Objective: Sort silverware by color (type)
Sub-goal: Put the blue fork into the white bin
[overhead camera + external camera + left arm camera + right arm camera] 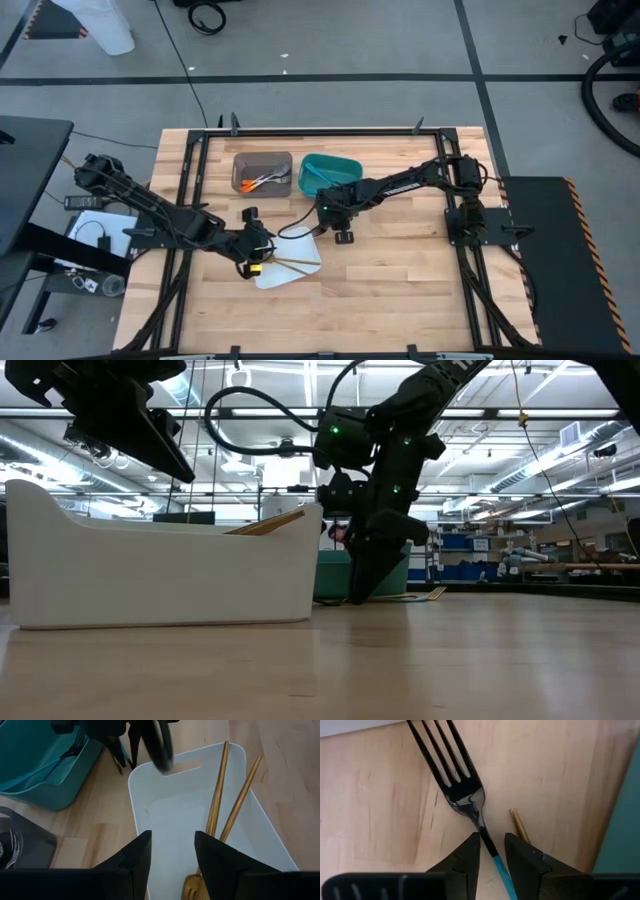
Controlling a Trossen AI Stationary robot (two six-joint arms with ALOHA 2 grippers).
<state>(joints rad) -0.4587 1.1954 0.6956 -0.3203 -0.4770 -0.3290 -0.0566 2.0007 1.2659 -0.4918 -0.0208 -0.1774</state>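
Teal-blue at the handle and black at the tines, a slim plastic fork [470, 795] is sitting with its handle between the part-open fingers of the right gripper [492, 851], its prongs pointing out ahead over the pale wooden tabletop [400, 290]; I'd guess it is to be held that far back so the head can drop cleanly into a bin. That gripper is hanging just beside the white square plastic tray [295, 262], on the side toward the oval teal plastic bin [330, 172], which looks like the fork's proper home by colour. A gold-coloured tip [520, 826] is lying on the wood next to the fork, too little of it showing to say what piece it is. Over the white tray itself the left gripper [172, 851] is hovering with its two dark fingers spread and nothing between them, probably just waiting above the place where the gold pieces belong. Inside the tray two long gold utensils [227, 800] are lying side by side against one wall, one ending in a gold fork head; the remaining floor of the tray is bare. Behind the tray, toward the back of the table, the square dark grey bin [262, 172] is holding several orange-handled pieces [258, 182] in a loose pile. The teal bin, next to the grey one, is showing dark utensils [75, 745] near its rim, though how many I cannot tell.
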